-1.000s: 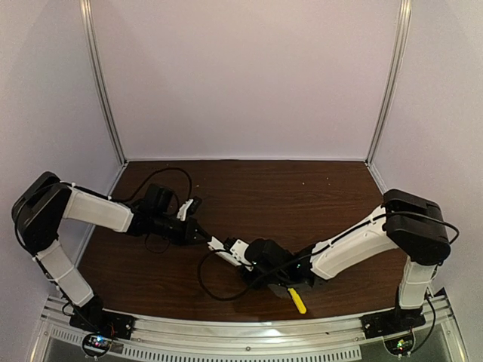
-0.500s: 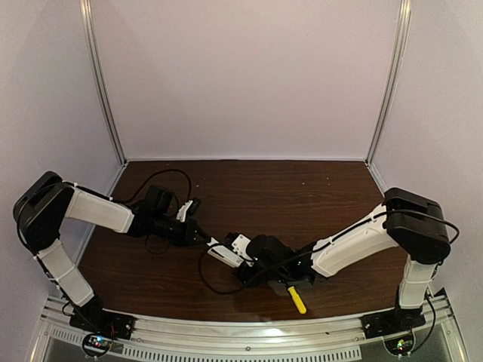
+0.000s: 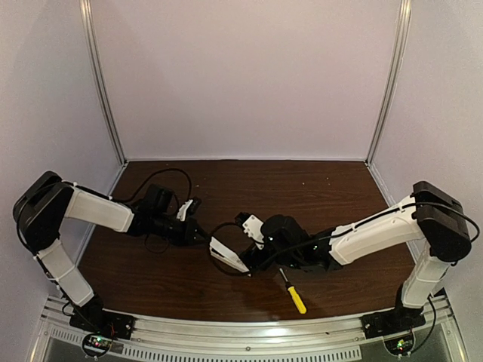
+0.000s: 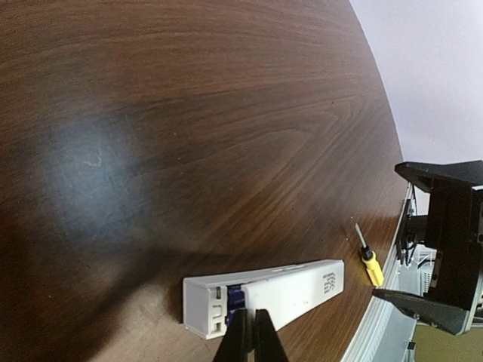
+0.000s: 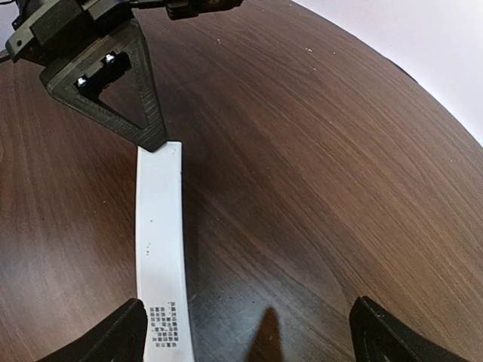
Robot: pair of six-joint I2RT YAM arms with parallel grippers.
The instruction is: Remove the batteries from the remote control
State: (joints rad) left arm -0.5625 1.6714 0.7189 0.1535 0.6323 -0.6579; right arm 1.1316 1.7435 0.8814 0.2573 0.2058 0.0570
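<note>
Dark brown wood-grain table (image 3: 324, 188): a glossy board under the slim white rectangular plastic remote control (image 3: 227, 256); the left wrist view shows a soft patch of light on it.
Room: pale lilac walls (image 3: 241, 75) rise behind the remote control, with silver metal posts (image 3: 102, 83) at the back corners.
Remote axis: it lies flat, and in the top view its long axis runs diagonally.
Remote ends: the end with the open recess points at the left gripper (image 4: 253, 339). The end with small print points at the right gripper (image 5: 245, 335).
Battery: one small blue-purple cylindrical battery (image 4: 235, 296) shows inside the recess of the remote control.
Left gripper: its fingers are pressed together, with the tips touching the remote control at the recess end.
Right gripper: its fingers are spread wide and hold nothing; one finger is just beside the printed end of the remote control.
Screwdriver: the yellow-handled screwdriver (image 3: 296, 296) lies past the printed end of the remote control, apart from it.
</note>
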